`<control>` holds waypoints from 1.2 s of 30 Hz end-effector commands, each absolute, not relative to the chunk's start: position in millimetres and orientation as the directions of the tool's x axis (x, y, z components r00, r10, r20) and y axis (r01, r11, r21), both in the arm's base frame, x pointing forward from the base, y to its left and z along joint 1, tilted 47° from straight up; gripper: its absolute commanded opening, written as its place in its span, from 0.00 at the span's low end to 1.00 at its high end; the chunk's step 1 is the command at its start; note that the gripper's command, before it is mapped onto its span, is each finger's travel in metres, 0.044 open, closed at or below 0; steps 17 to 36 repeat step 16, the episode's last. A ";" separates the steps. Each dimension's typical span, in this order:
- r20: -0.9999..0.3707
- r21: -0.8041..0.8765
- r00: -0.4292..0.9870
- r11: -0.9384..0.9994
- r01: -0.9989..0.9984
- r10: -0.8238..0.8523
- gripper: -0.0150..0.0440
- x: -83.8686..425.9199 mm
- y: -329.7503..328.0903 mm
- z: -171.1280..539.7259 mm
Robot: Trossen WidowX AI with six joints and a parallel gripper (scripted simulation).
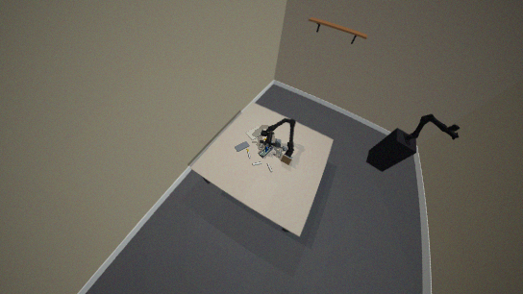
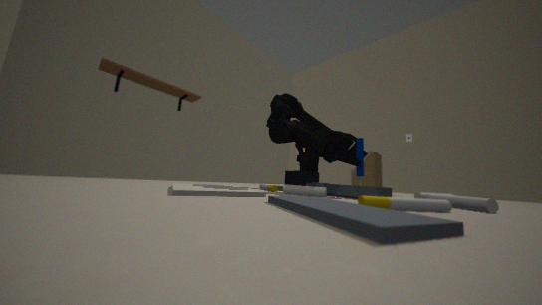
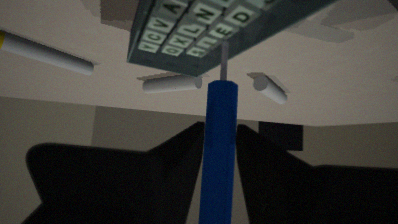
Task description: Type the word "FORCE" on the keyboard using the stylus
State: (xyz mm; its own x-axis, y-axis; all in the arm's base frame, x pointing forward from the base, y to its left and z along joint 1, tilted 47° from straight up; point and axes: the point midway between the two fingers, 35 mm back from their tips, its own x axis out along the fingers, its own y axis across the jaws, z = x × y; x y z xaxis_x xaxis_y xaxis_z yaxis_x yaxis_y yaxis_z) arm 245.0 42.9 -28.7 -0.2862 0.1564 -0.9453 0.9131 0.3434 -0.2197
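My gripper is shut on the blue stylus. The stylus stands about upright in the exterior view, its thin grey tip pointing down. The dark green keyboard has pale keys with dark letters. In the wrist view the tip ends at the lower edge of the E key, beside the D key. Whether the tip touches or presses the key cannot be told. Part of the keyboard is outside the wrist view, and some letters are blurred.
A blue-grey slab lies near a white marker with a yellow end. White cylinders lie beyond the keyboard's edge in the wrist view. A wooden block stands near the keyboard.
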 end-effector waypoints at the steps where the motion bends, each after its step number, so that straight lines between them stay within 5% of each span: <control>1: -0.946 -0.214 -0.282 0.344 0.914 0.160 0.39 244.2 58.3 -14.6; 36: -0.947 -0.214 -0.282 0.348 0.912 0.155 0.39 243.0 61.1 -11.6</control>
